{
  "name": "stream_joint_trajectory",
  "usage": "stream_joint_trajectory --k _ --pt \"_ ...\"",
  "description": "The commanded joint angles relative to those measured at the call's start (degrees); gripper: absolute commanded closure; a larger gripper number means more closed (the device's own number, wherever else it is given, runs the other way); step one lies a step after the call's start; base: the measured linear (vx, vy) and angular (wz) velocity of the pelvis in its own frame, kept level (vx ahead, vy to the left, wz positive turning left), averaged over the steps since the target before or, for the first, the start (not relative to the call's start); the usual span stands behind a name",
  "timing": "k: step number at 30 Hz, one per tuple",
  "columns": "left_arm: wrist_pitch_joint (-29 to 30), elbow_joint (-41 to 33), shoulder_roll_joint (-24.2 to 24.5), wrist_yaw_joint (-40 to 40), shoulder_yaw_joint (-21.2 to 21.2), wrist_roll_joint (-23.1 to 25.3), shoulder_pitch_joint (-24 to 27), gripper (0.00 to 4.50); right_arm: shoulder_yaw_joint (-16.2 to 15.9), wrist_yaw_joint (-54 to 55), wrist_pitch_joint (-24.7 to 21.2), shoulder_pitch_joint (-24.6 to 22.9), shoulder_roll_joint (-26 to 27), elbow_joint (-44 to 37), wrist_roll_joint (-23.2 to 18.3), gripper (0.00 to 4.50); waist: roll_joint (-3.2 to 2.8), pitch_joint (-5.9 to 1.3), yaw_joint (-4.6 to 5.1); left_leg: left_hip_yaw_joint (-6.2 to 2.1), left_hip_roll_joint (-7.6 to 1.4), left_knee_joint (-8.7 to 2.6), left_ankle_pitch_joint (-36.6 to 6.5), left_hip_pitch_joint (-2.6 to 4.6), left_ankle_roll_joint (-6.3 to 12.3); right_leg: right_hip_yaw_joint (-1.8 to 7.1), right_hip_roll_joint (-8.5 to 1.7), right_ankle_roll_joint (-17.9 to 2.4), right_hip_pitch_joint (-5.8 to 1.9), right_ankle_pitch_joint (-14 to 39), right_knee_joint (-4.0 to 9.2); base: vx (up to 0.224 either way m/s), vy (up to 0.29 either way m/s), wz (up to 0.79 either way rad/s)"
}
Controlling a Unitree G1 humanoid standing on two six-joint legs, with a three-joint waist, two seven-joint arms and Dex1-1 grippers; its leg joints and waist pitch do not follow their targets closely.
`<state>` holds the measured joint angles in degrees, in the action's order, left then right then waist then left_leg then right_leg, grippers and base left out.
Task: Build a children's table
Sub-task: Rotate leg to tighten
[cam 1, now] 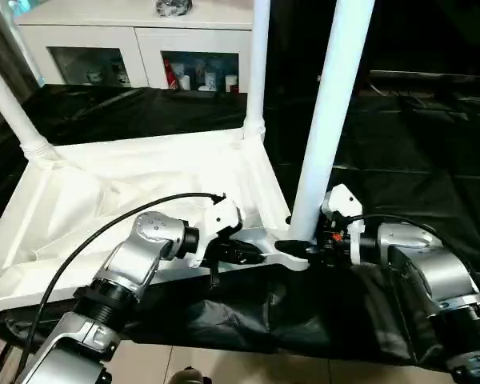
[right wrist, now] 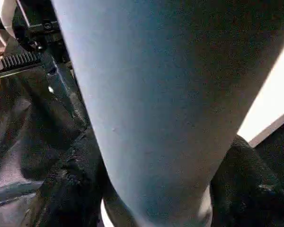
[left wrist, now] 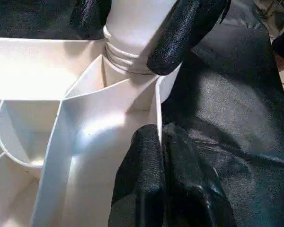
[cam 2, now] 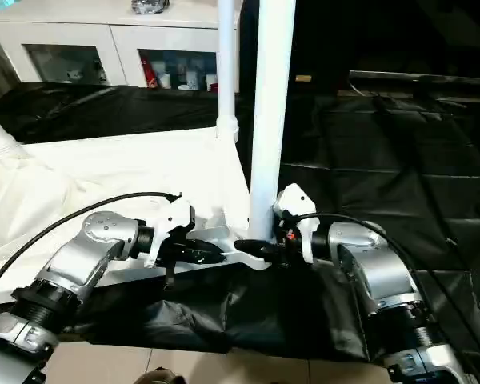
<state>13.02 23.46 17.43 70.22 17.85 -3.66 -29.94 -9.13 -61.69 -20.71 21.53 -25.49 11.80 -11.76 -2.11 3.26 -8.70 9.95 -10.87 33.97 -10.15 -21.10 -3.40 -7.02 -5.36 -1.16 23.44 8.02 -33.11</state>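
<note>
Between your grippers stands the near-corner leg (cam 1: 330, 120), seated in the upturned tabletop (cam 1: 144, 184).
Your left gripper (left wrist: 161, 142) pinches the tabletop's rim; your right gripper (cam 1: 300, 246) brackets the leg's base, fingers parted.

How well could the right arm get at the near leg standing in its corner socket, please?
Probably easily: the right gripper already sits at the base of the near leg, its fingers round it, with nothing between.

The tabletop (cam 1: 128, 184) and its upright legs (cam 1: 328, 120) were plain white, the cloth (cam 1: 400, 152) beneath them glossy black, the forearms (cam 1: 136, 264) silver with black cables — and the cabinet (cam 1: 136, 40) behind was white, its shelves holding red and blue items.
</note>
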Motion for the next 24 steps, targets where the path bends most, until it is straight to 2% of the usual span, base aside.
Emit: stream_joint_trajectory --k 1,5,6,7,8,10,11,12,13,14,15,17,19,21,24 --pt "-0.87 -2.82 -1.67 -0.60 -0.26 -1.82 -1.70 4.50 -1.57 -0.15 -0.43 -1.11 0.84 -1.97 -0.89 1.92 1.07 -4.26 0.16 -0.66 -2.48 -3.98 -12.42 0.56 3.01 3.21 -4.10 -6.77 -3.11 23.84 4.33 0.000 0.000 0.00" --pt "-0.80 -0.41 -3.68 -5.16 -0.48 -0.12 -2.85 4.50 -0.79 5.46 0.21 -0.93 3.18 0.23 1.15 1.94 1.12 -4.27 0.26 -0.74 -2.42 -4.02 -12.34 0.48 2.64 3.16 -4.10 -6.71 -3.02 23.89 4.34 0.000 0.000 0.00" --pt "-1.01 3.24 -6.54 -10.96 -0.64 1.92 -4.61 4.50 0.45 13.28 1.04 0.15 6.53 4.47 3.53 1.94 1.06 -4.21 0.39 -0.75 -2.32 -4.02 -12.66 0.59 2.23 3.03 -4.05 -6.47 -3.01 24.58 4.57 0.000 0.000 0.00" --pt "-1.01 3.24 -6.54 -10.96 -0.64 1.92 -4.61 4.50 0.45 13.28 1.04 0.15 6.53 4.47 3.53 1.94 1.07 -4.08 0.66 -0.64 -2.18 -4.00 -13.00 0.55 2.03 2.99 -3.95 -6.36 -2.82 25.33 4.78 0.000 0.000 0.00" --pt "-1.23 6.18 -8.83 -15.02 -0.94 2.97 -6.21 4.50 1.64 18.38 0.93 1.01 8.97 7.17 4.32 1.94 1.23 -4.25 0.91 -0.89 -2.08 -4.00 -13.61 0.58 1.32 2.78 -4.20 -5.71 -3.18 26.63 4.83 0.000 0.000 0.00" --pt "-1.28 8.08 -10.33 -17.52 -1.27 3.37 -7.34 4.50 2.52 21.47 0.73 1.54 10.53 8.66 4.49 1.94 1.08 -4.12 1.05 -0.71 -1.86 -3.89 -14.00 0.81 1.36 2.71 -3.95 -5.17 -2.79 27.70 5.23 0.000 0.000 0.00" --pt "-1.24 12.71 -13.91 -24.10 -2.48 3.92 -10.30 4.50 4.59 28.08 0.20 2.96 14.03 12.12 4.47 1.94 0.86 -4.24 1.09 -0.86 -1.87 -3.88 -14.08 0.78 1.14 2.63 -4.03 -4.81 -3.05 27.84 5.20 0.000 0.000 0.00" --pt "-1.47 14.80 -15.43 -26.85 -3.05 4.04 -11.75 4.50 5.35 31.06 0.22 3.71 15.55 13.69 4.57 1.94 0.86 -4.21 1.23 -0.86 -1.82 -3.85 -14.51 1.00 0.94 2.55 -4.00 -4.67 -2.80 28.13 5.42 0.000 0.000 0.00" --pt "-1.47 14.80 -15.43 -26.85 -3.05 4.04 -11.75 4.50 5.35 31.06 0.22 3.71 15.55 13.69 4.57 1.94 1.05 -4.22 1.31 -0.81 -1.69 -3.83 -14.42 0.89 1.04 2.48 -3.93 -4.48 -2.93 28.19 5.56 0.000 0.000 0.00" --pt "-1.88 17.31 -17.22 -30.22 -3.55 4.31 -13.55 4.50 5.94 35.15 0.10 4.87 17.46 15.82 5.15 1.94 0.97 -4.42 1.10 -0.98 -1.80 -3.89 -13.85 0.79 1.16 2.53 -4.13 -4.45 -3.25 26.98 5.27 0.000 0.000 0.00" --pt "-2.51 19.18 -18.63 -32.13 -3.79 4.64 -14.85 4.50 6.11 38.23 0.57 5.93 19.02 17.79 6.07 1.94 0.73 -4.31 1.39 -0.83 -1.75 -3.91 -13.73 0.73 1.33 2.66 -3.94 -4.77 -2.92 25.94 5.36 0.000 0.000 0.00" --pt "-3.14 20.78 -19.94 -34.18 -4.04 5.18 -15.86 4.50 6.13 40.88 1.49 7.02 20.43 19.68 7.20 1.94 0.91 -4.38 1.67 -0.82 -1.50 -3.84 -13.75 0.62 1.35 2.51 -3.94 -4.93 -3.20 25.87 5.36 0.000 0.000 0.00" --pt "-3.92 21.93 -20.80 -35.06 -4.00 5.63 -16.51 4.50 6.16 41.72 2.16 7.79 21.56 20.83 7.48 1.94 1.01 -4.51 1.59 -0.78 -1.48 -3.78 -12.50 0.51 2.14 2.59 -4.06 -5.07 -3.42 24.69 5.15 0.000 0.000 0.00" --pt "-5.09 22.67 -21.03 -33.68 -3.47 5.99 -16.70 4.50 7.08 40.13 2.11 8.38 22.63 21.26 6.09 1.38 0.94 -4.57 1.60 -0.75 -1.61 -3.81 -11.43 0.36 3.07 2.68 -3.92 -5.65 -3.48 22.51 4.90 0.000 0.000 0.00" --pt "-6.56 22.06 -19.81 -30.49 -2.56 6.19 -15.77 4.50 6.76 37.48 2.92 8.30 21.73 20.16 6.02 1.15 0.89 -4.49 1.57 -0.78 -1.78 -3.93 -12.13 0.48 3.37 2.67 -3.99 -6.15 -3.49 22.64 4.93 0.000 0.000 0.00"
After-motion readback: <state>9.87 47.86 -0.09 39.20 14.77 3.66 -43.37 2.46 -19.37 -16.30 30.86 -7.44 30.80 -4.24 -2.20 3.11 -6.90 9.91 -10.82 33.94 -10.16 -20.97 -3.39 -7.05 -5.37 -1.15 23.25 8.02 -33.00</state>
